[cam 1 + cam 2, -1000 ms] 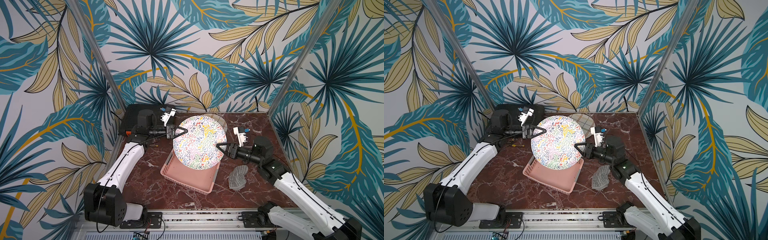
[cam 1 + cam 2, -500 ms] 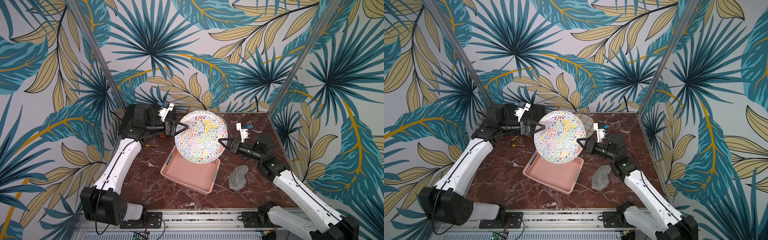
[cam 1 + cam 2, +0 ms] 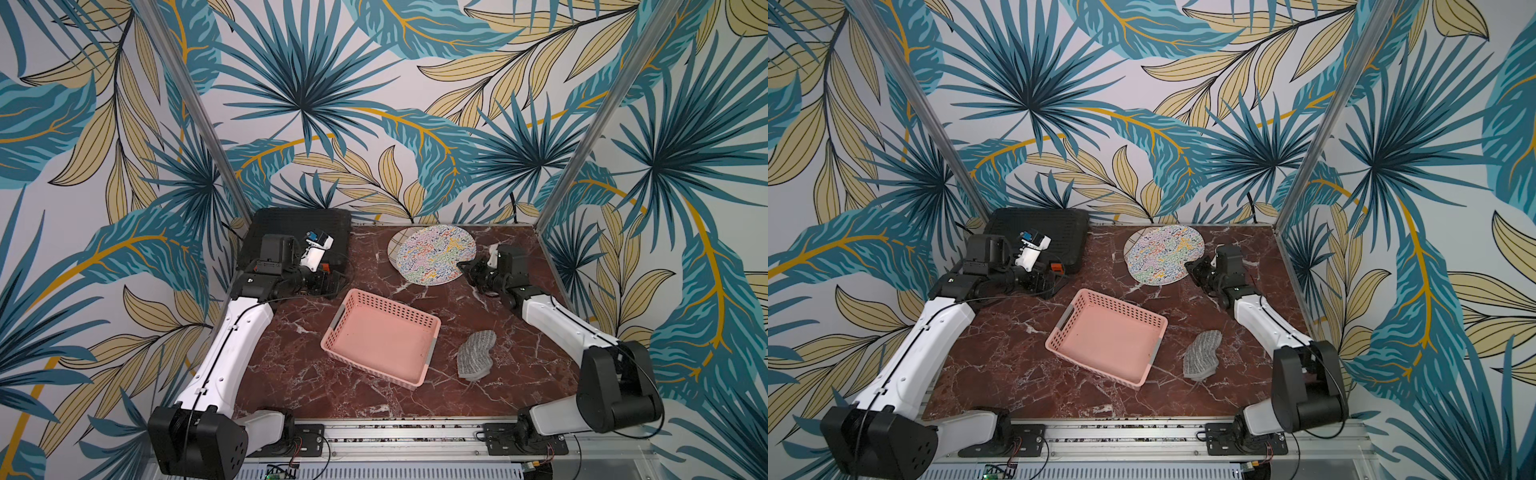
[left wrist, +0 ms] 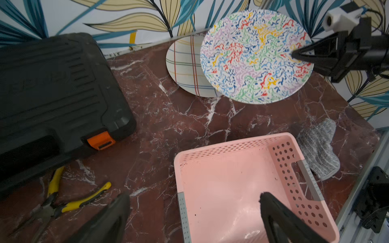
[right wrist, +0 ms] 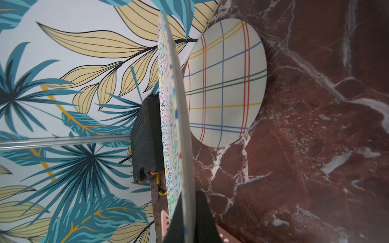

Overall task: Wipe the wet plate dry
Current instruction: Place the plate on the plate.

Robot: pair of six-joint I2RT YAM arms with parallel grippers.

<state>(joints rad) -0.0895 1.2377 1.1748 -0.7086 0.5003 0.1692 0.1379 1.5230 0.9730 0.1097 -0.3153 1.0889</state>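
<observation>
Colourful plate (image 3: 434,259) by its rim in the right gripper (image 3: 459,266)

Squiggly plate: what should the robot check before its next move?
1. Grip: right gripper shut on the squiggly plate at its rim: ok.
2. Free hand: left gripper open, holding nothing: ok.
3. Wiper: grey cloth picked up: not ok; it lies on the table beside the pink basket.
4. Space: striped plate out of the way: not ok; it sits partly under the squiggly plate.
5. Dryness of the squiggly plate: cannot tell.
</observation>
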